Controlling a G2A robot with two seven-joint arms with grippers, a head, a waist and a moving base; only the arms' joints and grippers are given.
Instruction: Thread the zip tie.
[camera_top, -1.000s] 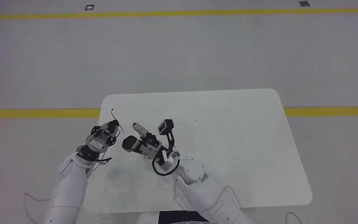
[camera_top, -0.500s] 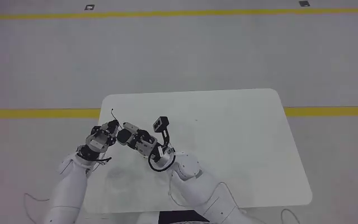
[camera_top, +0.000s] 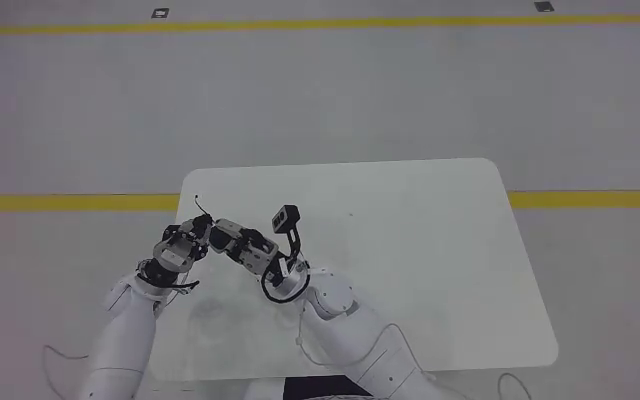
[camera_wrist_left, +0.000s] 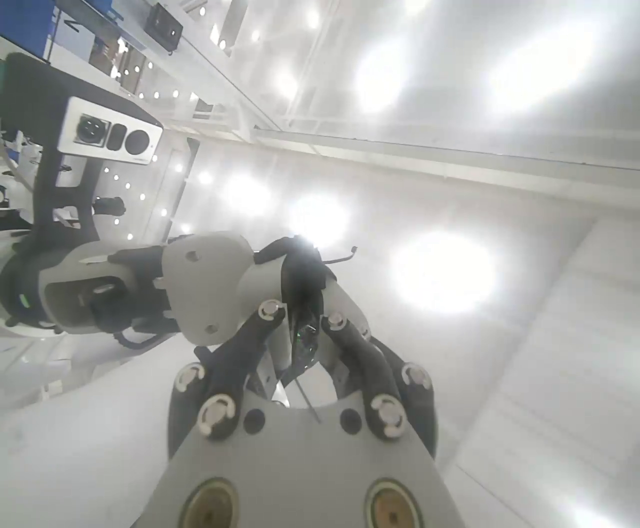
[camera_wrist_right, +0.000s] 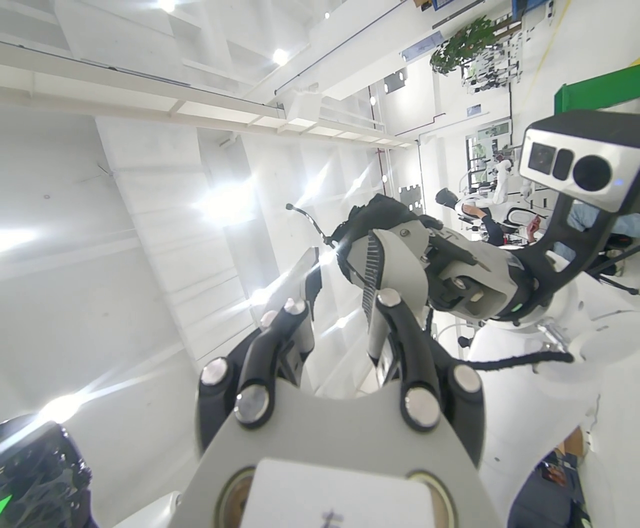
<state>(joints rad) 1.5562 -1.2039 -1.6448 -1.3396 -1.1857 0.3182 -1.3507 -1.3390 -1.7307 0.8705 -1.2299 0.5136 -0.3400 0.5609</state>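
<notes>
A thin black zip tie (camera_top: 202, 208) sticks up out of my left gripper (camera_top: 187, 238), which is shut on it above the table's left part. In the left wrist view the tie (camera_wrist_left: 344, 257) curls out past the fingertips of that gripper (camera_wrist_left: 300, 270), and its other end runs back toward the palm. My right gripper (camera_top: 226, 238) is right beside the left one, open. In the right wrist view its fingers (camera_wrist_right: 306, 280) stand apart around nothing, the right gripper (camera_wrist_right: 340, 270) facing the left gripper's knuckle (camera_wrist_right: 395, 235). The tie (camera_wrist_right: 311, 220) arcs just beyond them.
The white table (camera_top: 420, 260) has rounded corners and bare room to the right and far side. A yellow floor line (camera_top: 80, 202) runs behind it. The right wrist's camera mount (camera_top: 287, 218) stands up close to both grippers.
My right gripper has moved left and a little farther across the table until it meets the left gripper. The left arm and the zip tie have stayed almost still.
</notes>
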